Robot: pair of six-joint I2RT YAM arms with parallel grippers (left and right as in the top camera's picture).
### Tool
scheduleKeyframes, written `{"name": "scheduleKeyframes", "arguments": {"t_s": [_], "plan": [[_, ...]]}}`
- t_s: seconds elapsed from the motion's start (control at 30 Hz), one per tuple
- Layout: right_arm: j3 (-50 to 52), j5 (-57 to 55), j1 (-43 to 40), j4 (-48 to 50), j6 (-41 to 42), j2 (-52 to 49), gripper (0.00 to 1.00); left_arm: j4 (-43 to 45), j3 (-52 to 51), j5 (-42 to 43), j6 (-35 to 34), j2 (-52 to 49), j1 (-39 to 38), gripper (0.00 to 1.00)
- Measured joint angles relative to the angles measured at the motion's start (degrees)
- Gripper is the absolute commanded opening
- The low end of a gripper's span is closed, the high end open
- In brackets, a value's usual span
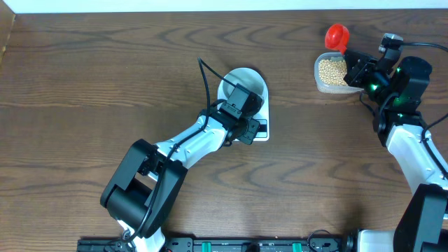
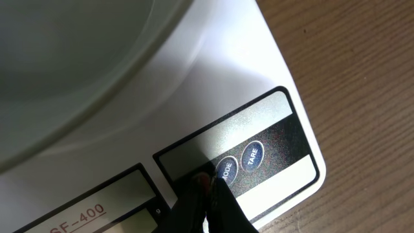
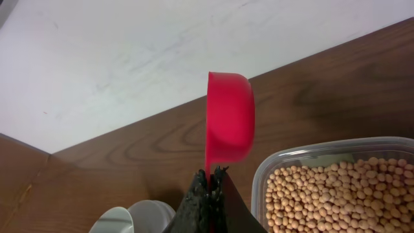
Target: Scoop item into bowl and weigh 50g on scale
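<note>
Pressing the red button beside MODE (image 2: 226,170) on the scale (image 2: 259,90) with the left gripper (image 2: 206,188), jaws together, wants a light straight push so the bowl (image 1: 253,78) on the scale isn't nudged; well right of the scale, right gripper (image 3: 210,176) clamps red scoop (image 3: 229,116) beside the beans (image 1: 332,68).

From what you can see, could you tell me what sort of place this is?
Likely a robot test bench: wood table, scale carrying a bowl, tub of beans.
</note>
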State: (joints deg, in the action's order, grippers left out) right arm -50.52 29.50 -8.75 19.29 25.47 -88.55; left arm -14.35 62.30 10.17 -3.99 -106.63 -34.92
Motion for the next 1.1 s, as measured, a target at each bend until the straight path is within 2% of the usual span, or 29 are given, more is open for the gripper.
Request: {"name": "scheduleKeyframes", "arguments": {"t_s": [1.1], "plan": [[0.0, 0.0, 0.7, 0.0, 0.0, 0.0, 0.01, -0.39, 0.2, 0.0, -0.02, 1.4, 0.02, 0.07]]}}
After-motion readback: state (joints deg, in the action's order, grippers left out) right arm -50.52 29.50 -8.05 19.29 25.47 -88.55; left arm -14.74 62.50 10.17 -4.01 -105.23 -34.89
